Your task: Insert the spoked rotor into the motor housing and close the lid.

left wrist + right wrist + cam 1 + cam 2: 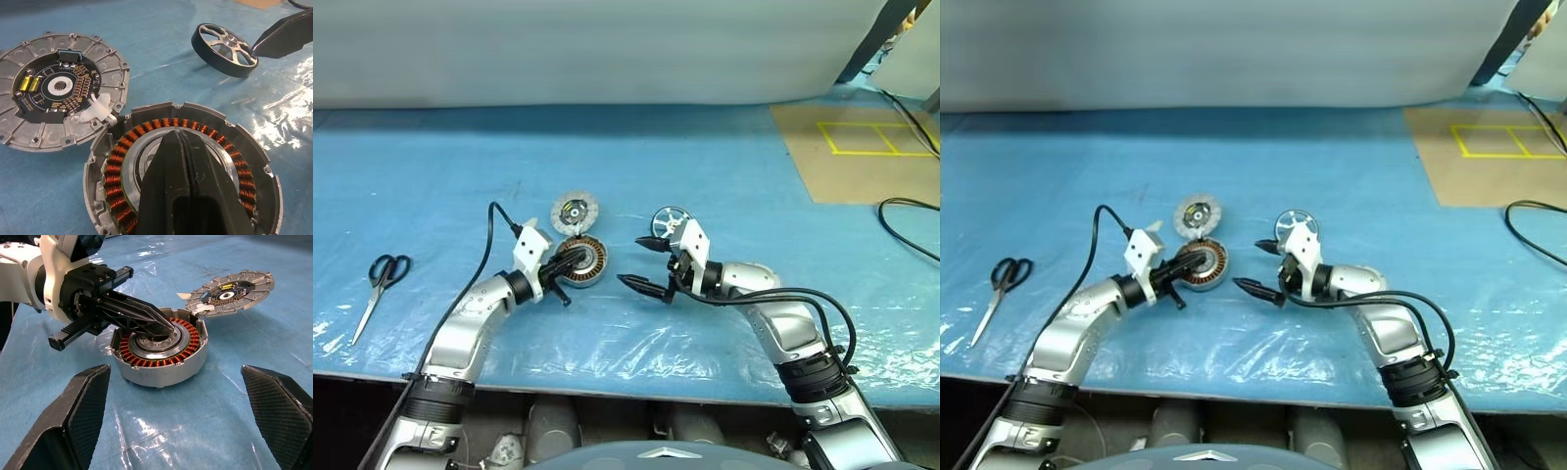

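Right now my left gripper has its two fingers pressed together, tips resting over the pale centre of the motor housing with nothing between them, while my right gripper hangs spread wide just beside the housing, holding nothing. To my eye the rotor is not yet in: the spoked rotor sits on the sheet behind my right gripper, and the lid lies face up, its edge against the housing's far rim. I judge the good way is to pin the housing steady with the left, bring the right round to take the rotor by its rim, keep it level, and line hub over centre before lowering. Everything rests on a blue table cover under wrinkled clear film, which may slip; scissors lie well off to my left, brown board with yellow tape far right
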Controlling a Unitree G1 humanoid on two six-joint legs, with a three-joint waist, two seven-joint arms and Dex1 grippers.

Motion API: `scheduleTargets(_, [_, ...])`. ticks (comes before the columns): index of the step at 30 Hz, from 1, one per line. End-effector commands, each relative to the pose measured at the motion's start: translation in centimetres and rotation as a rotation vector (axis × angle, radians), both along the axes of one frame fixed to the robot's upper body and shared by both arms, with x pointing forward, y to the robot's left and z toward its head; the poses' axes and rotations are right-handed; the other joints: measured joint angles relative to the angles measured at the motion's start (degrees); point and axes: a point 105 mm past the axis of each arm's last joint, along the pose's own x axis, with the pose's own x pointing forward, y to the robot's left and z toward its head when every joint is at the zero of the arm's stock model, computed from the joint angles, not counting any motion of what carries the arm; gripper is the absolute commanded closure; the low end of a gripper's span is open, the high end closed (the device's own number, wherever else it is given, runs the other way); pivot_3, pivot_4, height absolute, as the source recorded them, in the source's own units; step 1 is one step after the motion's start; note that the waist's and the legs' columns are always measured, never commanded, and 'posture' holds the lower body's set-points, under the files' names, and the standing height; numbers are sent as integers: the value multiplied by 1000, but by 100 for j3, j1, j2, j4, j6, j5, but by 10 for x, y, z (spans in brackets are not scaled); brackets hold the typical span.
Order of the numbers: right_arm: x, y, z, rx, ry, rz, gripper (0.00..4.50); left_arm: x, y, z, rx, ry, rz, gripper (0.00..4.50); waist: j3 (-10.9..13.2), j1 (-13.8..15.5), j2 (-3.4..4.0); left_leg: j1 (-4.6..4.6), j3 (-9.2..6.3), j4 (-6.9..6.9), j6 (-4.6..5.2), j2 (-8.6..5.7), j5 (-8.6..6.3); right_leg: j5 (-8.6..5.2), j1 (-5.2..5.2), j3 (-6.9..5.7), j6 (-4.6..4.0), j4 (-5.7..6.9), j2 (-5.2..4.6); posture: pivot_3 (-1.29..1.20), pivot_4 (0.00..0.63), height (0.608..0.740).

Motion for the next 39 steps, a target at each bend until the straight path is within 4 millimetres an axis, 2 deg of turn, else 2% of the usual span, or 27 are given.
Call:
scheduleTargets(1, [0,4,10,21,-39,11,0,-2,-6,-11,28,33,-22,4487,0,7,0,8,0,-1,0,-1,0,-1,9,0,-2,-2,-1,0,150,740])
scheduleTargets(6, [0,3,11,20,-41,7,0,-5,-4,-20,55,70,-29,4487,-4,8,6,27,0,-3,0,-6,0,-2,36,-1,-3,-7,-9,0,150,740])
scheduleTargets(13, [1,3,11,20,-41,9,0,-12,10,-25,51,87,-5,4487,-9,1,14,26,0,-12,0,-9,-1,-3,44,0,-3,-8,-11,0,150,740])
scheduleTargets(16, [1,5,13,29,-43,11,0,-12,15,-12,-26,47,19,4487,-9,-41,15,26,0,-18,0,-9,0,-4,43,1,-3,-10,-9,0,150,740])
scheduleTargets(21, [5,4,26,101,-30,-3,0,-7,32,37,-208,-123,92,4487,-8,-28,15,22,1,-22,0,-8,0,-4,22,-1,-4,-14,-8,0,150,740])
scheduleTargets(24, [7,0,32,122,-17,-17,0,-10,42,52,-229,-182,114,4487,-8,-19,13,20,0,-22,0,-9,0,-4,21,-2,-4,-17,-9,0,150,740])
scheduleTargets(29, [17,-13,38,55,-1,-38,0,-21,39,36,-115,-169,75,4487,-7,-20,14,21,0,-27,0,-13,0,-3,23,-2,-3,-27,-10,0,150,740])
scheduleTargets(34, [36,-35,56,2,3,-76,0,-32,28,29,-121,-164,52,4487,-7,-20,14,23,0,-30,0,-12,0,-3,22,-2,-2,-27,-9,0,150,740])
scheduleTargets(39, [54,-54,57,-164,26,-106,0,-36,18,24,-126,-165,43,4487,-7,-13,14,24,0,-26,0,-12,0,-3,25,-2,-3,-23,-10,0,150,740])
